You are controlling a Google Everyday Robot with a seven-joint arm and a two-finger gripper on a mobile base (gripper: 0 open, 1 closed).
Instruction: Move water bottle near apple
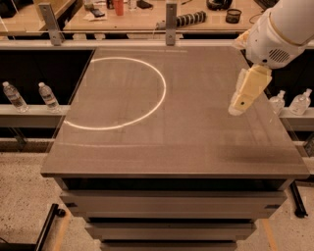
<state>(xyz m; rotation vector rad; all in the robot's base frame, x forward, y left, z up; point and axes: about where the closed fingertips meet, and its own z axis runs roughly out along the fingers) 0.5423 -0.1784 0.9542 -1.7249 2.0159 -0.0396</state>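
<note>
My gripper (237, 107) hangs from the white arm (279, 29) over the right side of the dark table (162, 142), a little above its surface, and holds nothing that I can see. No water bottle and no apple is on the table. Two water bottles (13, 96) (48, 96) stand on a shelf to the left of the table. Two more water bottles (278, 102) (300, 103) stand on a shelf to the right, behind the gripper. No apple is in view.
A bright ring of light (117, 90) lies on the table's left half. Two metal posts (50, 16) (170, 15) stand at the table's back edge. Behind them is a wooden bench (147, 12) with small items.
</note>
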